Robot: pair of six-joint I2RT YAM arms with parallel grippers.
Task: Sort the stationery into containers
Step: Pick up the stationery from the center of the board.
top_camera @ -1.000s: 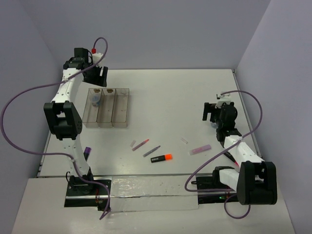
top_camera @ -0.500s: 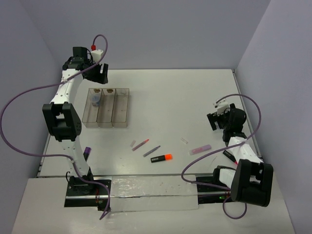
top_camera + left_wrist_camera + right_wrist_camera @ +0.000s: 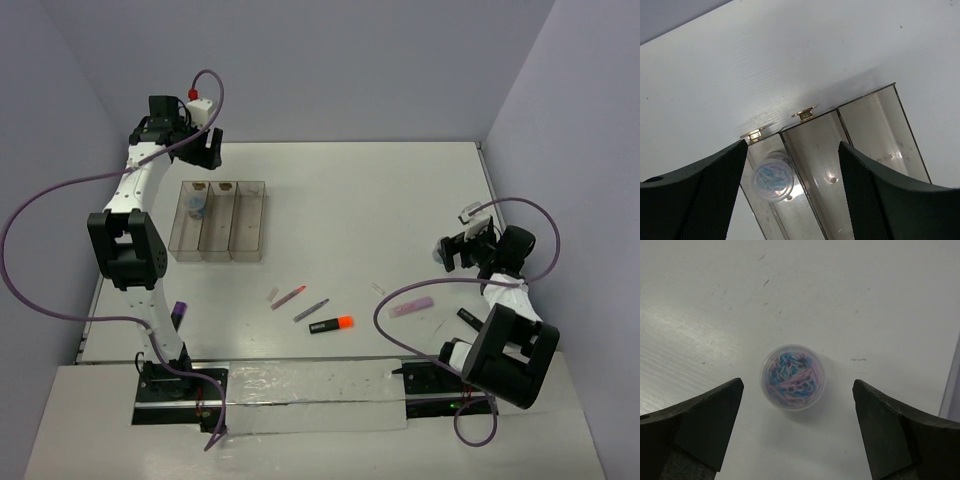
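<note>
- Right gripper (image 3: 796, 390), jaws wide, hangs over a clip tub (image 3: 792, 376) near the surface's (image 3: 360, 200) right edge, open room around.
- Left gripper (image 3: 792, 150), wide, above the tray's (image 3: 247, 225) far end.
- Orange-black highlighter (image 3: 332, 324) lies near the surface's front edge, well apart.

A clear round tub (image 3: 763, 376) holds blue and pink clips (image 3: 792, 377); the highlighter (image 3: 331, 324) is orange and black.

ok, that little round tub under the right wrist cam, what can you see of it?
The round tub is small, clear plastic, packed with blue and pink clips. It stands upright on the white table, seen from above, centred within the open right end effector, which does not touch it.
</note>
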